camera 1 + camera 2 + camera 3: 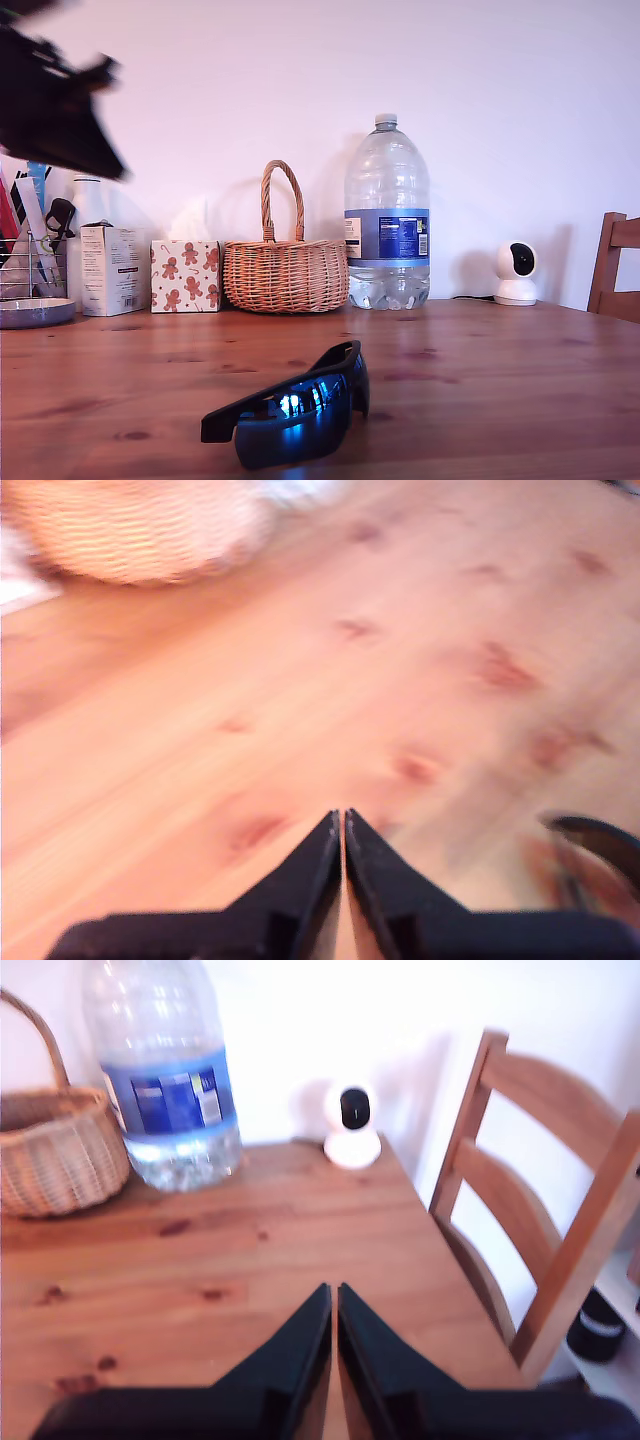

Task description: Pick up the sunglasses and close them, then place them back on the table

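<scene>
The sunglasses (300, 405) lie on the table (500, 350) near its front edge in the exterior view, arms folded closed, blue mirrored lenses facing the camera. My first gripper (343, 815) is shut and empty, hovering over bare table (300, 680); a dark curved piece (600, 835) beside it is too blurred to name. My second gripper (334, 1288) is shut and empty above the table (250, 1260) end near the chair. A blurred black arm (55, 105) hangs high at the exterior view's upper left, well clear of the sunglasses.
Along the back wall stand a wicker basket (285, 270), a large water bottle (387, 215), a gingerbread-print box (185, 276), a white carton (112, 268), a white camera (516, 272) and a utensil rack (35, 255). A wooden chair (540, 1190) stands at the table's end.
</scene>
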### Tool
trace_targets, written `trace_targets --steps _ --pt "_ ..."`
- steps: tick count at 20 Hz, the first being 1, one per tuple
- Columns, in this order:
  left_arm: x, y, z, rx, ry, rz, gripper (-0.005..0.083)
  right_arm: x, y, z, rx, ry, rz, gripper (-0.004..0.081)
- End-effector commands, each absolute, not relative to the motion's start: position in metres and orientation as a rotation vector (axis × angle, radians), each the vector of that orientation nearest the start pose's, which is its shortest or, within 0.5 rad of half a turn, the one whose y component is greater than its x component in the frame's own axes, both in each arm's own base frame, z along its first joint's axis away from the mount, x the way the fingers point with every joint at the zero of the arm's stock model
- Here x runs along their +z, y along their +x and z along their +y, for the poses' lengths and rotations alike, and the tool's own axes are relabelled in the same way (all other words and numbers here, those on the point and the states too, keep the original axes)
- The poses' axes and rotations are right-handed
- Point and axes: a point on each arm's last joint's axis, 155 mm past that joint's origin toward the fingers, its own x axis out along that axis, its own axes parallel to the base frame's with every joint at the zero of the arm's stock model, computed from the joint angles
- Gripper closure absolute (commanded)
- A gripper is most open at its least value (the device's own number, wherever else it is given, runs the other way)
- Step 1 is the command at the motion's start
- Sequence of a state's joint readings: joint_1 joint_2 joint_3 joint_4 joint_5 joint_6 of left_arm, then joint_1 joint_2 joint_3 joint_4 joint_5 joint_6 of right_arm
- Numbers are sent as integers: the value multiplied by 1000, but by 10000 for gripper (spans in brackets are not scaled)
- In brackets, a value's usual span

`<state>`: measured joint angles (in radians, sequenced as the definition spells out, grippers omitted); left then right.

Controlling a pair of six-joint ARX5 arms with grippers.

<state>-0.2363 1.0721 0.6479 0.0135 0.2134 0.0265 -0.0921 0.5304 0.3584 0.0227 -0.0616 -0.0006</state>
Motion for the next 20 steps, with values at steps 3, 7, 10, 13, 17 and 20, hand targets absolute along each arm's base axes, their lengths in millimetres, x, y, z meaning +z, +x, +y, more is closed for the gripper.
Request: trace_targets --steps 3,7,10,13,17,20 --pt "188 326 -97 -376 6 322 795 201 283 -4 30 11 153 781" --pt "195 300 -81 -315 -19 207 795 207 272 -2 33 6 121 781" --pt "199 281 -76 -310 -23 153 795 211 263 -2 32 8 104 781" --pt "210 266 -74 -312 -24 105 795 215 255 2 44 52 88 781" --pt "214 253 -72 -316 -76 97 795 196 249 3 43 71 162 781" --pt "201 250 -72 -314 -75 149 795 172 244 3 40 82 259 781"
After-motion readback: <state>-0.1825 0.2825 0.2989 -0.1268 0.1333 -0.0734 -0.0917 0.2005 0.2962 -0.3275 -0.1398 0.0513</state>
